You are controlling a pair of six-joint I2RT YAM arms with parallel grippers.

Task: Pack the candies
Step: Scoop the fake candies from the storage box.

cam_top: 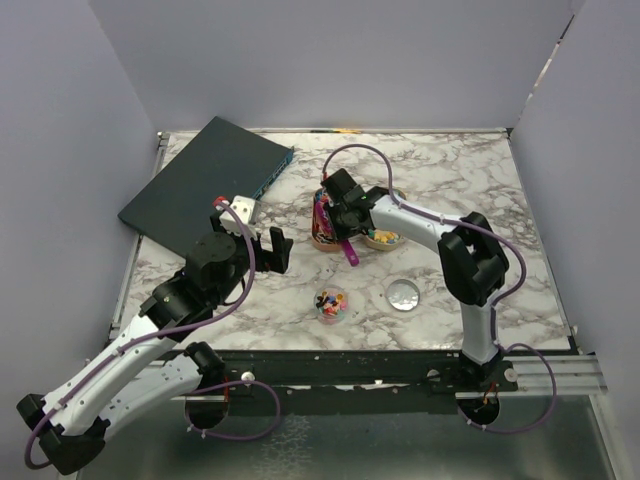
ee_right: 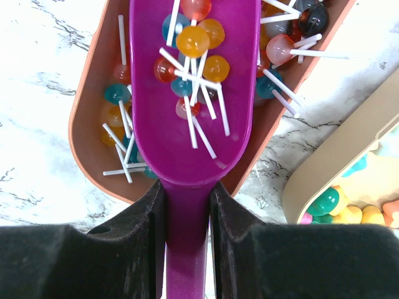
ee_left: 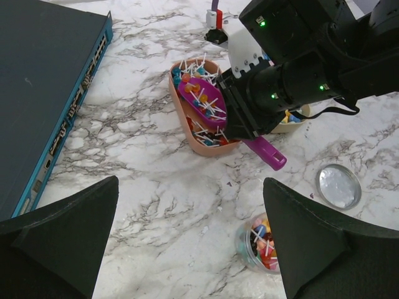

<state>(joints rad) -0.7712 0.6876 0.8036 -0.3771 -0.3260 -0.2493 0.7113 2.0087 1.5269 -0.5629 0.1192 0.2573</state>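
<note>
- Right gripper (ee_right: 187,208): fingers pressed against the handle of a purple scoop (ee_right: 193,106), one on each side; handle end is cut off by the lower edge of the wrist view
- Candies (ee_right: 192,40): small ball lollipops on white sticks are seen; some lie in the scoop bowl, more in the pink tray (ee_right: 84,143) under it; the tray's far end is cut off in the wrist view
- Beige tray (ee_right: 330,162): just beside the pink tray, mostly out of frame; green, yellow and pink sweets are noted in its corner, kind not made out
- Left gripper (ee_left: 190,212): fingers spread wide with nothing between them, held above the table (ee_left: 156,168)
- Clear jar (ee_left: 252,240): candies inside, partly hidden by a finger of the left gripper; its lid (ee_left: 338,185) lies apart on the table
- Dark box (ee_left: 43,81): at far left, cut off by the frame
</note>
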